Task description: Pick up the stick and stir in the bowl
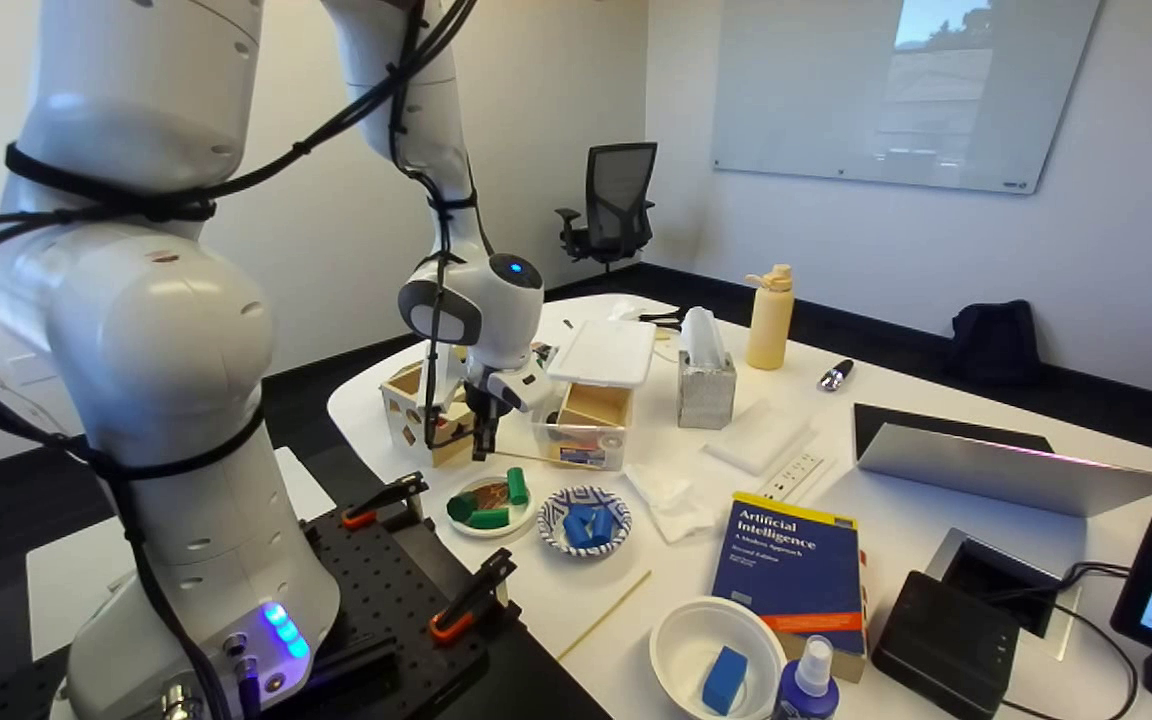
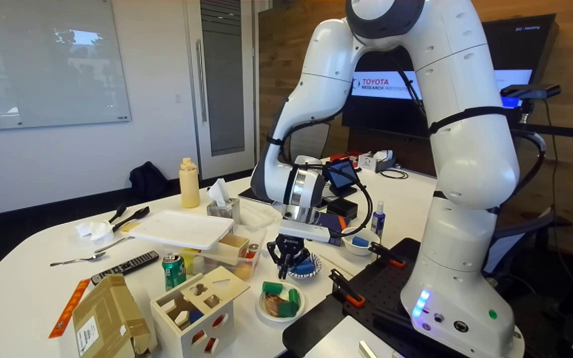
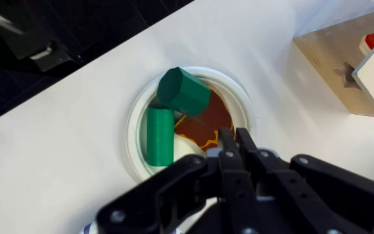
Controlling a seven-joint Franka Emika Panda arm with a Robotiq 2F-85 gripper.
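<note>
The small pale bowl, holding several green blocks and brown-orange contents, stands on the table near the robot's base. It shows also in an exterior view and in the wrist view. My gripper is low, a little above and beside this bowl. A thin tan stick runs sideways from its fingertips, roughly level. In the wrist view the gripper has its fingers nearly together with a thin gap, over the bowl's edge; the stick is mostly hidden there. In an exterior view the gripper hides the stick.
A blue-patterned bowl with blue blocks stands beside the small bowl. Another thin stick lies on the table. A wooden shape box and a clear bin with a white lid stand close by. A larger white bowl holds blue.
</note>
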